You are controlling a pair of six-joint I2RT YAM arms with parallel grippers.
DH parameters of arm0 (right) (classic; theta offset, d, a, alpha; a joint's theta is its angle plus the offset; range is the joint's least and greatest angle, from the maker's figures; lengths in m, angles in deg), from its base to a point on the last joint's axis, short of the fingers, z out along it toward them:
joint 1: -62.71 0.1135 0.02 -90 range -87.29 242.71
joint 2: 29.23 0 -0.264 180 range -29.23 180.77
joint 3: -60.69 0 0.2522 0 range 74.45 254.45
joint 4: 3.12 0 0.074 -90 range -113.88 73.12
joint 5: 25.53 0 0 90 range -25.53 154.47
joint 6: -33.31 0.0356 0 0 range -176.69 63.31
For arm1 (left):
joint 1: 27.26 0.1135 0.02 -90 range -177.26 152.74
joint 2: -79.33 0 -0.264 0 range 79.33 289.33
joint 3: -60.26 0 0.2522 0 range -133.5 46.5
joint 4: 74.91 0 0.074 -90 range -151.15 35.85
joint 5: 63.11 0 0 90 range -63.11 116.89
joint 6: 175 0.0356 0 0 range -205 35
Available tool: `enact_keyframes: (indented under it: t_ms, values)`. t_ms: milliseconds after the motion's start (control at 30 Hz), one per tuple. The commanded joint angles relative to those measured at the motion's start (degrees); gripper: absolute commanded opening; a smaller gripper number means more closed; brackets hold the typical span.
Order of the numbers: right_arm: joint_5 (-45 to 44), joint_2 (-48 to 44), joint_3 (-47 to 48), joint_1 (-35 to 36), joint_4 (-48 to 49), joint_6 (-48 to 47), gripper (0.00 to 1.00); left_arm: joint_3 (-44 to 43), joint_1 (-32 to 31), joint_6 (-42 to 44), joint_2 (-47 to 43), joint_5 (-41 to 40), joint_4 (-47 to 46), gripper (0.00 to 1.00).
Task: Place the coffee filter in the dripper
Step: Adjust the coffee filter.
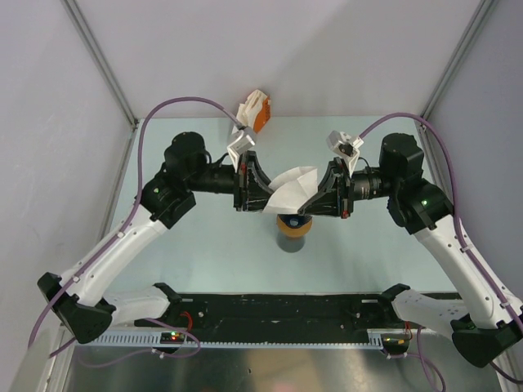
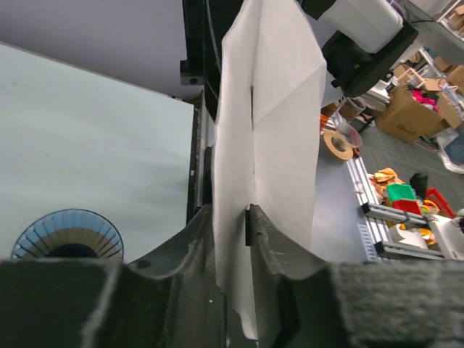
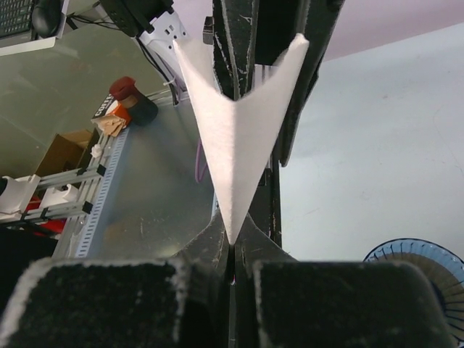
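The coffee filter (image 1: 292,188) is held in the air above the dripper (image 2: 69,233), between both grippers. Its pointed tip is pinched by the closed right gripper (image 3: 232,254); its opposite edge is straddled by the parted left gripper (image 2: 230,217).

White filter (image 1: 292,186), blue ribbed dripper (image 2: 51,232).
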Motion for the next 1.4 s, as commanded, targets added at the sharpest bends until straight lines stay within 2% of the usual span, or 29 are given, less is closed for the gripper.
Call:
enact_keyframes:
  t_ms: [0,33,100,233,333,467,633,767,833,1033,1367]
  values:
    - [1.55,0.14,0.35,0.22,0.1,-0.69,0.01,-0.72,-1.05,1.11,-1.75,2.18,-0.84,0.23]
    - [1.7,0.4,0.38,0.25,0.33,-0.45,0.03,-1.03,-1.28,0.98,-1.46,2.24,-0.84,0.12]
    - [1.64,0.77,0.39,0.18,1.23,0.23,0.09,-1.62,-1.52,0.24,-1.05,1.74,-0.81,0.03]
    - [-0.39,0.68,0.59,-3.42,3.48,2.73,0.44,-1.63,-0.63,-5.77,-0.86,-4.19,-1.19,0.0]
    - [-5.7,-0.68,1.09,-8.45,2.47,0.79,0.56,0.17,1.18,-12.98,-1.35,-8.79,-4.59,0.0]
    - [-17.96,-3.36,2.43,-10.24,-5.62,-14.04,0.71,0.82,2.36,-19.21,-1.24,-11.65,-9.03,0.0]
    - [-28.97,-5.4,2.83,-7.07,-8.78,-25.04,0.76,0.0,2.37,-23.54,-0.84,-15.87,-8.76,0.0]
    - [-40.0,-4.25,4.33,0.59,-10.71,-32.52,0.79,-0.42,2.38,-24.6,-0.63,-17.98,-7.23,0.0]
    - [-42.84,-3.27,5.36,2.53,-9.83,-33.36,0.8,-0.45,2.38,-24.79,-0.66,-18.81,-6.71,0.0]
    - [-45.89,-0.12,9.32,5.1,-7.69,-33.72,0.83,-0.1,1.92,-23.99,-1.16,-20.9,-5.27,0.0]
    - [-42.41,4.69,14.63,8.72,-10.99,-35.01,0.91,-2.7,0.4,-21.3,0.94,-24.03,-2.66,0.0]
